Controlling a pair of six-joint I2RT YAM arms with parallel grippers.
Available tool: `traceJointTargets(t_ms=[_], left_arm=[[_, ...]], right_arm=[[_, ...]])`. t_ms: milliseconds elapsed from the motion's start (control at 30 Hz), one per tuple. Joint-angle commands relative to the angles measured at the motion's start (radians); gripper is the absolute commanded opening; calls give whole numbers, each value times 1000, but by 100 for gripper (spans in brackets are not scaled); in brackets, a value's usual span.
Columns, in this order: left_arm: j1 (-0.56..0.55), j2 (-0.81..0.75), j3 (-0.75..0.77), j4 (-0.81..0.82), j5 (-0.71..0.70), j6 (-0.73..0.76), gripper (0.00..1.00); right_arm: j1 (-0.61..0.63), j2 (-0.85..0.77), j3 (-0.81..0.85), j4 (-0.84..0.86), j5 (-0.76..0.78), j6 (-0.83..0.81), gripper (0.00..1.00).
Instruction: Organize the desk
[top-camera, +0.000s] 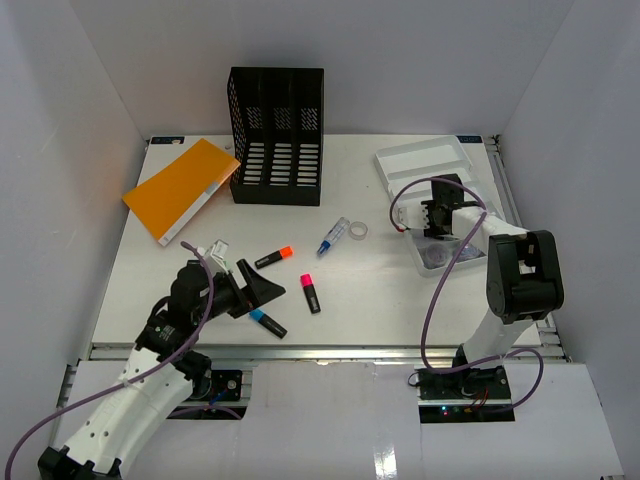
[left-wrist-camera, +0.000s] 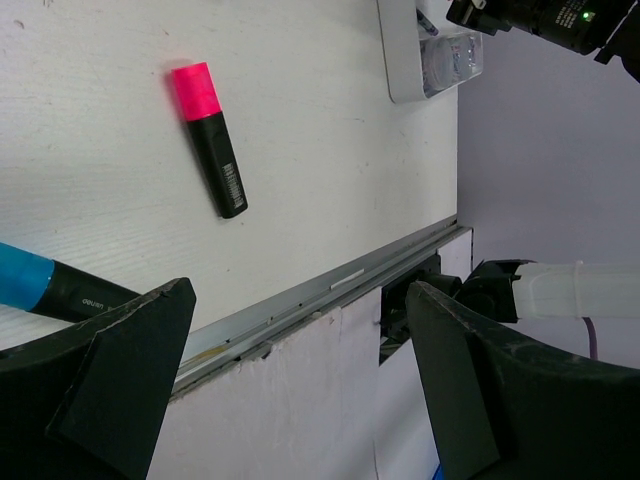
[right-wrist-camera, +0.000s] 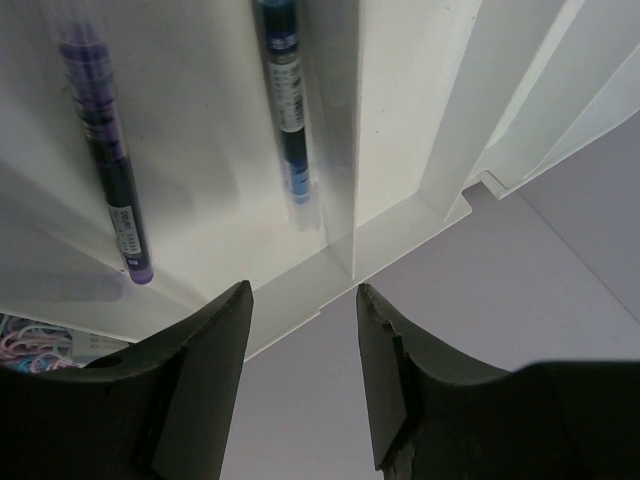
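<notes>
The desk (top-camera: 390, 300), white and rectangular with a metal rail (top-camera: 330, 350) along its near edge, is lying between white walls (top-camera: 60, 150), bearing the black file rack (top-camera: 277, 135). Left-front of the rack, the left gripper (left-wrist-camera: 300, 295) is hovering, jaws spread wide. Right of the rack, the right gripper (right-wrist-camera: 302, 295) is hanging over a white tray (top-camera: 430, 158), jaws parted, empty.

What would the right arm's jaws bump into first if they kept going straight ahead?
Most likely the white tray: its edge lies right between the jaws, a blue pen just beyond. Depth is hard to judge.
</notes>
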Motion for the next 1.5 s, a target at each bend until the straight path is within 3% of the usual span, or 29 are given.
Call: traceJointTargets(t_ms=[0, 133, 267, 433, 533, 700, 900, 1200, 1467], left_arm=[[6, 14, 12, -44, -42, -40, 98], [6, 41, 37, -71, -78, -40, 98], [6, 67, 56, -64, -86, -14, 98], [5, 104, 92, -48, -83, 51, 98], [6, 123, 114, -45, -70, 87, 98], [6, 156, 199, -35, -36, 190, 98], [6, 222, 352, -31, -29, 409, 98], [6, 313, 347, 59, -15, 614, 98], [6, 307, 247, 146, -18, 642, 98]], right_arm=[[-13, -11, 73, 46, 4, 91, 53], [-13, -72, 125, 12, -64, 224, 54], [-9, -134, 236, -149, -233, 458, 61], [-5, -154, 379, -464, -754, 702, 67], [22, -149, 392, -466, -959, 853, 70], [137, -87, 391, -360, -850, 1027, 71], [208, 86, 529, -376, -766, 1266, 68], [246, 265, 608, -403, -627, 1288, 60], [251, 347, 630, -407, -583, 1283, 54]])
